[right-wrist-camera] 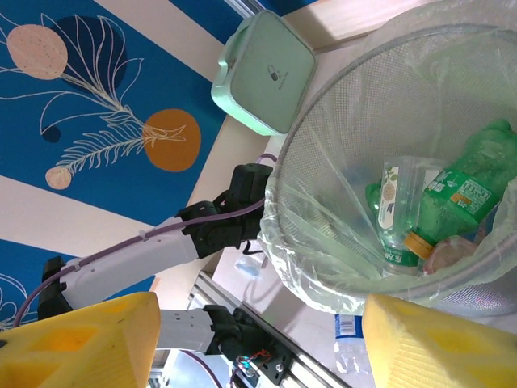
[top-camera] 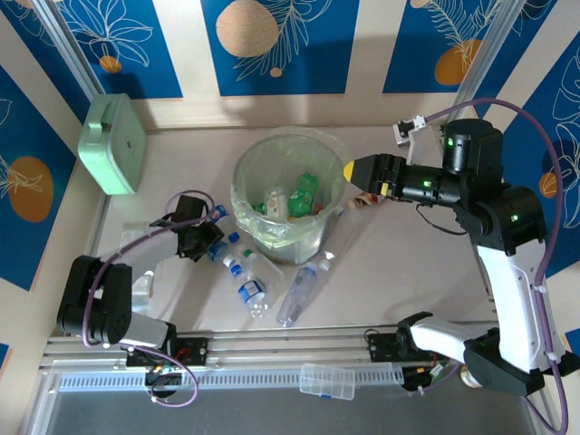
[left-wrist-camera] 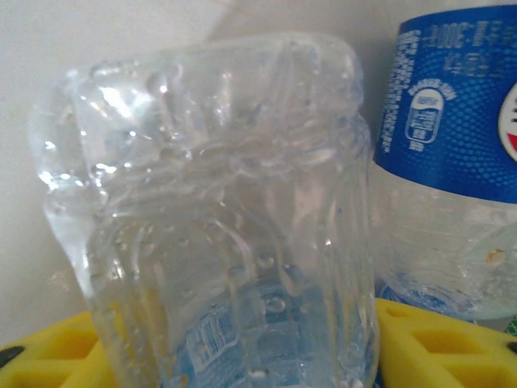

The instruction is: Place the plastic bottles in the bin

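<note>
Bottle (left-wrist-camera: 218,226) left of bin (top-camera: 243,195) | left jaws astride it, clamped or not I cannot tell | right jaws apart, empty | squeeze mid-body, lift clear of rim

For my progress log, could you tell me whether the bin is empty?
Not empty: the bin holds a green bottle and a clear bottle, among others, low inside.

Bin (top-camera: 237,186) mouth unobstructed; bottles (top-camera: 254,290) clustered alongside

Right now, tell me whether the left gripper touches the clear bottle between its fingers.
Touching. Left wrist view: the bottle's sides meet both yellow fingers, with no gap.
</note>
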